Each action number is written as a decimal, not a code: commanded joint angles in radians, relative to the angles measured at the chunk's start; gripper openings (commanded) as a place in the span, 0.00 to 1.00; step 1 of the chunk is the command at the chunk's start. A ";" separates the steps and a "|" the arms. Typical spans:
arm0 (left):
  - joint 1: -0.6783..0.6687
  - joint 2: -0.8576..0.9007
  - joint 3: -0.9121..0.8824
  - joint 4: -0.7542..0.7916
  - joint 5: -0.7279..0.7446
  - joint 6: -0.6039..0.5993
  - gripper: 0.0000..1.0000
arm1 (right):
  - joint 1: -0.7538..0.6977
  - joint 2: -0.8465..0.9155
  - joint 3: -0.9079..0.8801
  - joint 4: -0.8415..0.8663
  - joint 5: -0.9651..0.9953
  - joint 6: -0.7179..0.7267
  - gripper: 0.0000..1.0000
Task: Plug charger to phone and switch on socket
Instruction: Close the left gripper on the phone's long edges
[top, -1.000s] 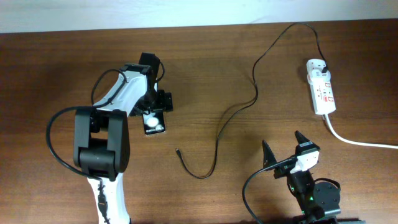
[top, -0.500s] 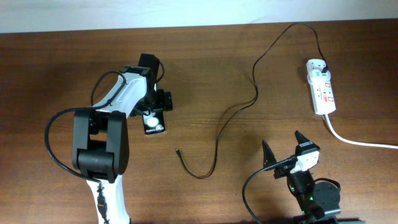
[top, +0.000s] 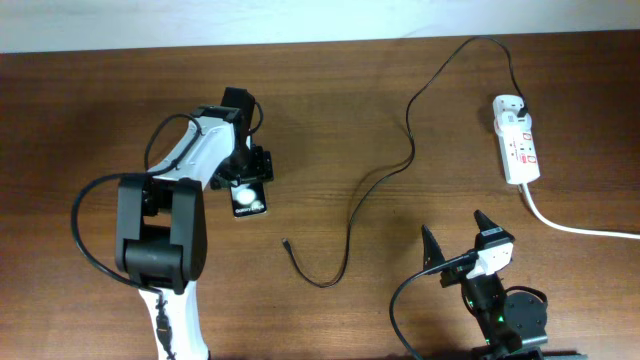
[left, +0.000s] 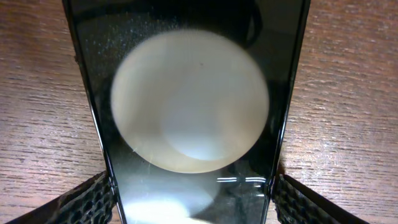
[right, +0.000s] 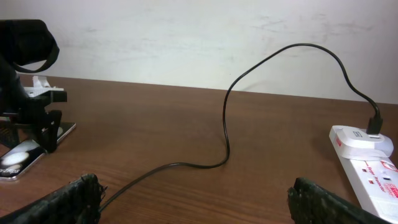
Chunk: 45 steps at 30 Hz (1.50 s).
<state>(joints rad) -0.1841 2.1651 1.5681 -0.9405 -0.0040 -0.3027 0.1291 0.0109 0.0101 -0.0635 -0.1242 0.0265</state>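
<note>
Left claw (top: 245, 183) face-down, tight in its grip — right claw (top: 452, 225) raised, splayed wide

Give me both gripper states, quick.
Left gripper: closed on the phone, pads against its two long edges.
Right gripper: open, holding nothing.

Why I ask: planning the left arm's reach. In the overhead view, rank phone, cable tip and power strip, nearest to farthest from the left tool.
1. Phone: held in the left tool, left of centre.
2. Cable tip: loose, lower right of the phone.
3. Power strip: far right, upper side.
</note>
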 joint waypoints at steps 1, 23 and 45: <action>-0.041 0.032 -0.038 -0.006 0.095 0.009 0.84 | 0.008 -0.007 -0.005 -0.007 0.005 0.007 0.99; -0.121 0.032 -0.018 -0.023 0.093 0.008 0.78 | 0.008 -0.007 -0.005 -0.007 0.005 0.007 0.99; -0.082 -0.161 0.058 -0.049 0.057 0.008 0.79 | 0.008 -0.007 -0.005 -0.007 0.005 0.007 0.99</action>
<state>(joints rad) -0.2916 2.1460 1.5963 -0.9871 0.0597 -0.2955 0.1291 0.0109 0.0101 -0.0635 -0.1242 0.0265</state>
